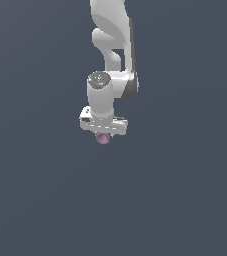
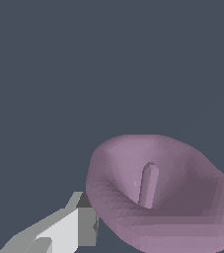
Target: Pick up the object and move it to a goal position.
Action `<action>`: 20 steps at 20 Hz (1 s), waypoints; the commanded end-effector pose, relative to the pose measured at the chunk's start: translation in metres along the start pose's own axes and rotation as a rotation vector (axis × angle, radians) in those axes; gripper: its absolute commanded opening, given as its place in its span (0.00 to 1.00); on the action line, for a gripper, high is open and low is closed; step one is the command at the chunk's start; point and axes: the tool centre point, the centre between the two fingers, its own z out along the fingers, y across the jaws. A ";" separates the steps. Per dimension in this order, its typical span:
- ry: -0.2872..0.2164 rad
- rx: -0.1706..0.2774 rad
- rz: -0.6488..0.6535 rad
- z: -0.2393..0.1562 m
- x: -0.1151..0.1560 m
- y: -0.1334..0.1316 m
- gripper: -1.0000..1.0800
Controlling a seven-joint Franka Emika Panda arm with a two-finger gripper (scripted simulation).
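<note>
The object point(image 1: 103, 139) is a small glossy pink-purple ball that shows just under the white hand in the exterior view. In the wrist view the object point(image 2: 133, 168) fills the near field as a rounded pink-purple body with a hollow and a short stem in its middle. My gripper point(image 1: 103, 134) points down over it, and bits of its fingertips show below the hand in the exterior view. In the wrist view my gripper point(image 2: 163, 234) has one grey-white finger point(image 2: 64, 230) against one side of the object and a sliver of the other finger at the opposite side.
The white arm point(image 1: 112, 40) comes down from the exterior view's top. A flat dark blue-grey surface point(image 1: 35, 190) fills the remainder of both views, with no other objects, edges or goal marker showing.
</note>
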 end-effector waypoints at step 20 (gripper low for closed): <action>0.000 -0.001 -0.001 -0.174 0.098 0.044 0.00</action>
